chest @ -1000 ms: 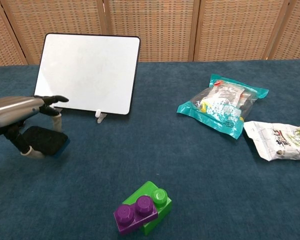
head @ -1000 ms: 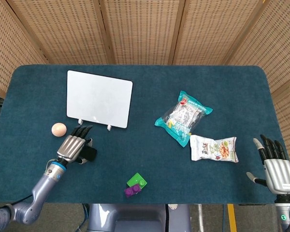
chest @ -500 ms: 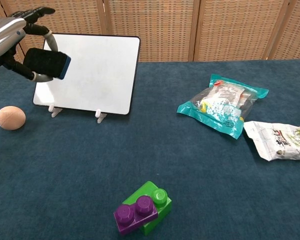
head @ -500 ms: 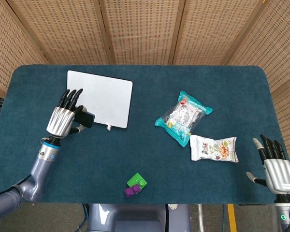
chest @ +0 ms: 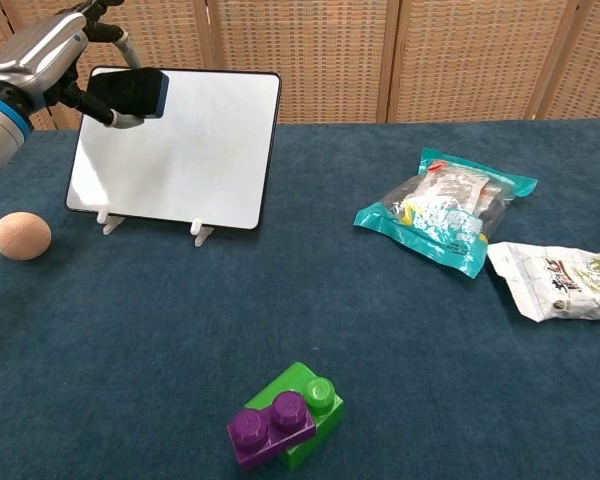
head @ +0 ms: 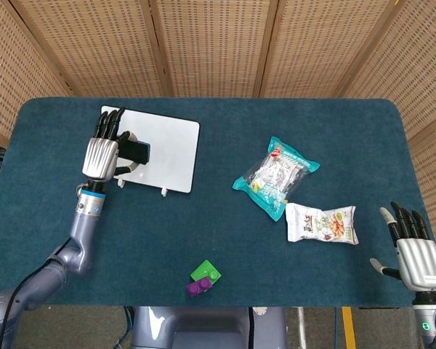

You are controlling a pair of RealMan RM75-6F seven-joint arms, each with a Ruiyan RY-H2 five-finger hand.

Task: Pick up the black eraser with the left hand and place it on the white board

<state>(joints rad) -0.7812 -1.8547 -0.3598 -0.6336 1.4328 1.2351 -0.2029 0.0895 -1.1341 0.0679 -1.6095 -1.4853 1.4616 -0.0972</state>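
Chest view shows the left hand [chest: 42, 55] gripping the black eraser [chest: 130, 92] in front of the white board [chest: 180, 150] toward its eleven o'clock corner; the propped, tilted board could tip backward, or the eraser slide off on release.

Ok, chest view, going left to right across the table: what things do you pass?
Egg → white board, the left hand holding the black eraser at its top left corner → green and purple blocks → teal snack bag → white snack bag.

Blue-clothed table [head: 225, 240] with propped white board [head: 163, 156], egg [chest: 21, 236], two snack packets [head: 276, 176] [head: 321, 223], toy bricks [head: 203, 278].
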